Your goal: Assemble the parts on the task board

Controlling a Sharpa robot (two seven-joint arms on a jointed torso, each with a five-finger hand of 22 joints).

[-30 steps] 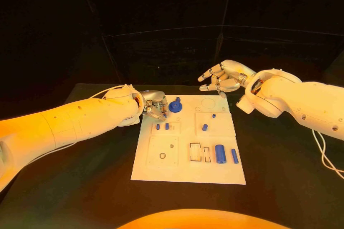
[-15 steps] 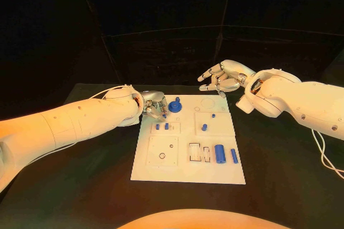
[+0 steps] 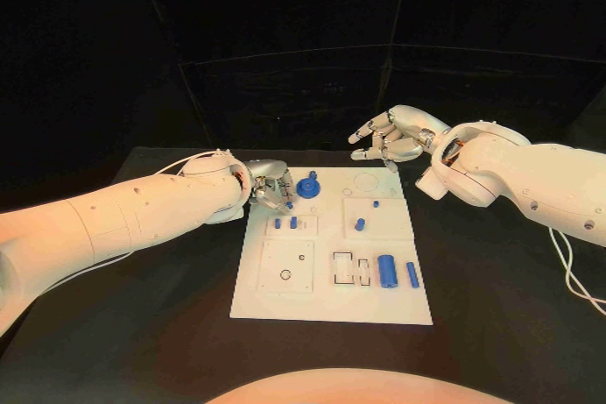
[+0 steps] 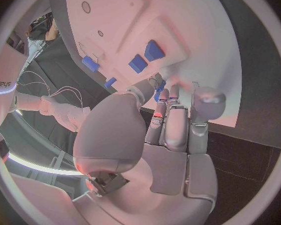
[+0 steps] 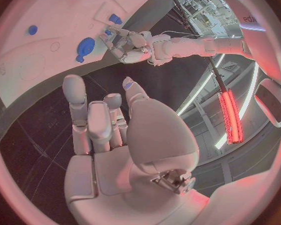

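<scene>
The white task board [image 3: 331, 303] lies in the middle of the black table. My left hand [image 3: 268, 188] hovers over the board's far left corner, beside the blue round knob [image 3: 309, 189]. It holds nothing; a small blue part [image 4: 159, 89] sits just under its fingertips. Two short blue pegs [image 3: 285, 222] stand just in front of that hand. More blue pegs [image 3: 360, 224] stand near the board's middle, and two blue cylinders [image 3: 388, 271] lie at its right. My right hand [image 3: 398, 138] hangs above the board's far right corner, fingers apart, holding nothing.
The board has empty recesses: a square plate with small holes [image 3: 286, 265] at front left and narrow slots [image 3: 345, 267] beside the cylinders. Bare black table [image 3: 151, 290] surrounds the board. A white cable [image 3: 568, 264] trails along my right arm.
My left hand has shifted very slightly over the board's far left corner. My right hand has stayed where it was.
</scene>
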